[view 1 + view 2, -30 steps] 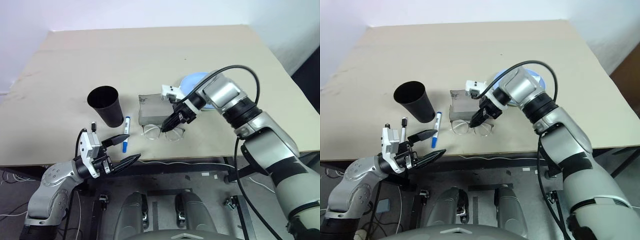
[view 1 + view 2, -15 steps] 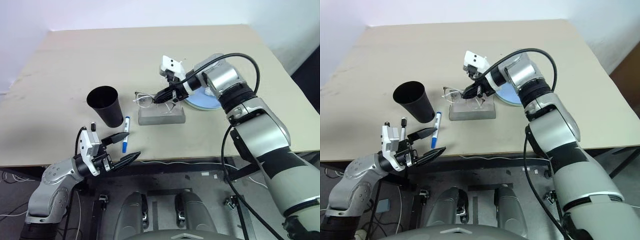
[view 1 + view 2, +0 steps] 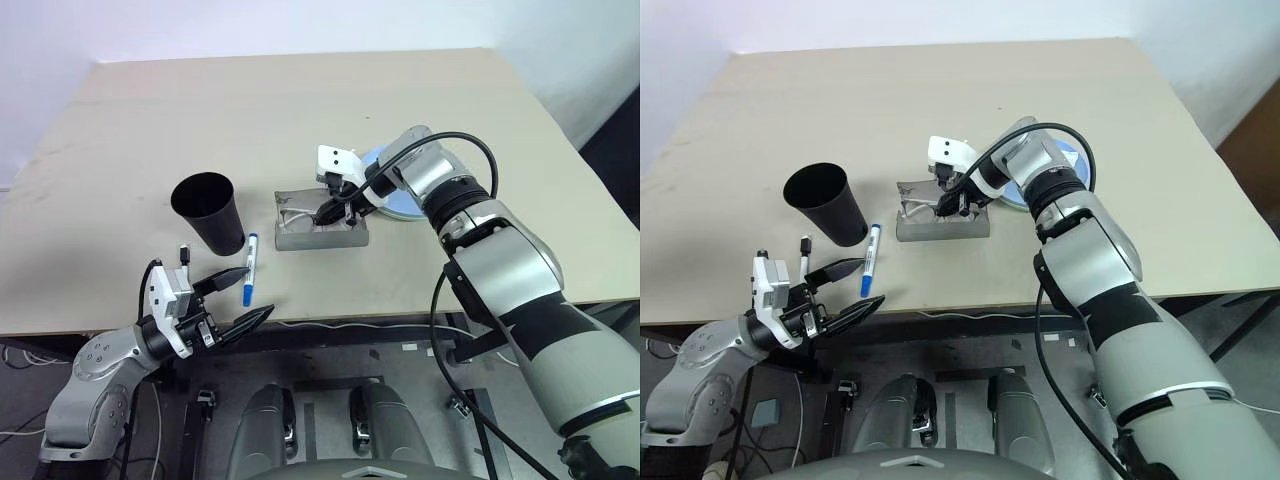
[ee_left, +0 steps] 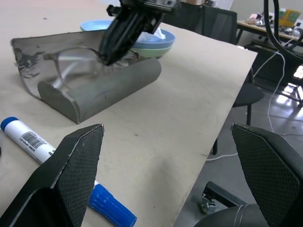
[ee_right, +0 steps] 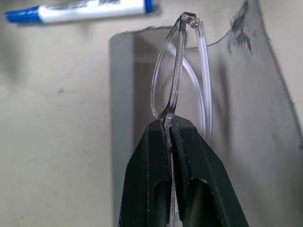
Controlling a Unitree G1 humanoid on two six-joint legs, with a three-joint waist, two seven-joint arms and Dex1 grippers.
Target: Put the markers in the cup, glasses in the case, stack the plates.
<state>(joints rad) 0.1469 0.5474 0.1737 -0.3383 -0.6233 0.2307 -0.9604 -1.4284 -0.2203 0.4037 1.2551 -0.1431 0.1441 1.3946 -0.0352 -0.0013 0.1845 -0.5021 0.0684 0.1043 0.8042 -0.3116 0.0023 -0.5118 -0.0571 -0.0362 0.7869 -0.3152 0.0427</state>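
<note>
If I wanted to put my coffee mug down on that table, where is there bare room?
The far half of the table, beyond the black cup, grey case and stacked plates, is bare. So is the right side past the plates. The near middle is crowded: cup, blue marker, and the case, where the right gripper holds the glasses.

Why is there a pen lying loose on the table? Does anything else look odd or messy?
Little stands out. The blue-capped marker lies flat beside the black cup, not yet in it. The right claw pinches the glasses over the open grey case.
</note>
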